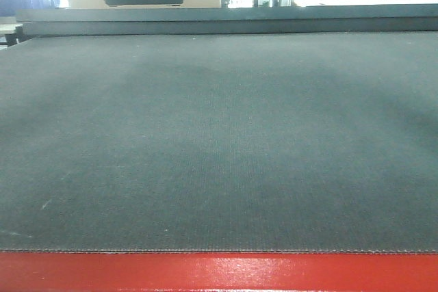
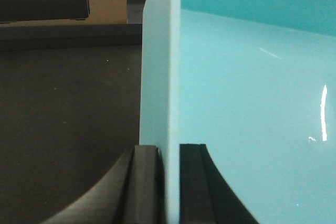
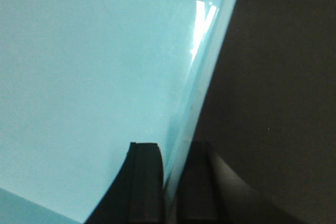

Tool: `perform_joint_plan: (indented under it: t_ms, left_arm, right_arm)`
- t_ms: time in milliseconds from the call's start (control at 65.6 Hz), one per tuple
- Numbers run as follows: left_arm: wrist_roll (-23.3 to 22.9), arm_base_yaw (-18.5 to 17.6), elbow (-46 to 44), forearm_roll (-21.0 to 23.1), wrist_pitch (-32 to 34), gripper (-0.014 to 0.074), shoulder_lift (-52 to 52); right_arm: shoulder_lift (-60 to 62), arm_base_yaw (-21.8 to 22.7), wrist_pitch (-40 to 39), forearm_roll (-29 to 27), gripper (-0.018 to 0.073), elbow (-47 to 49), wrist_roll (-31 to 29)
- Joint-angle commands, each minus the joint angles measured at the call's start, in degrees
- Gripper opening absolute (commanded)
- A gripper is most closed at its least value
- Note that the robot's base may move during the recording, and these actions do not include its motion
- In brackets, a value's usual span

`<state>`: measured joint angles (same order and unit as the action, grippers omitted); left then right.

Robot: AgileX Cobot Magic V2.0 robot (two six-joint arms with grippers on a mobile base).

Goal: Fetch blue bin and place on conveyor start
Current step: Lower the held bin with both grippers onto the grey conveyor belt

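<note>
Left wrist view, you get: 1 blue bin (image 2: 252, 103), cropped, only wall + inner face show. 1 left gripper (image 2: 170, 182), jaws pinched on bin wall, over conveyor start (image 1: 219, 135). Right wrist view: 1 right gripper (image 3: 173, 182), jaws likewise clamping a wall. Front view: 1 red front edge (image 1: 219, 271). Bin-to-belt contact: can't tell.

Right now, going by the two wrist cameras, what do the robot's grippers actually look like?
Only the tips show. The left gripper and the right gripper look alike: each has two matte black fingers with flat, squared-off ends, and a dark curved piece flaring outward behind each one. No cables, markings or labels are visible, and the arms themselves are out of view.
</note>
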<state>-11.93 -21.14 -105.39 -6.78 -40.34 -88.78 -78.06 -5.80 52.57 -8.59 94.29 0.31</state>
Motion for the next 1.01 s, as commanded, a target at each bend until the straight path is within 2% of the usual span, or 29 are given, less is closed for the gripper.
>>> perform_joint_plan:
  t_ms: [0, 839, 991]
  left_arm:
    - [-0.66, 0.47, -0.61, -0.02, 4.22, -0.0111, 0.96]
    - [-0.66, 0.44, -0.61, -0.02, 5.18, -0.0111, 0.96]
    - [-0.66, 0.44, -0.61, 0.09, -4.56, -0.0111, 1.88]
  right_arm:
    - [0.35, 0.41, -0.76, 2.40, -0.0152, 0.59, -1.77]
    - [0.35, 0.41, -0.32, 2.13, -0.0152, 0.59, -1.77]
    - [0.35, 0.41, 4.17, -0.51, -0.0152, 0.59, -1.77]
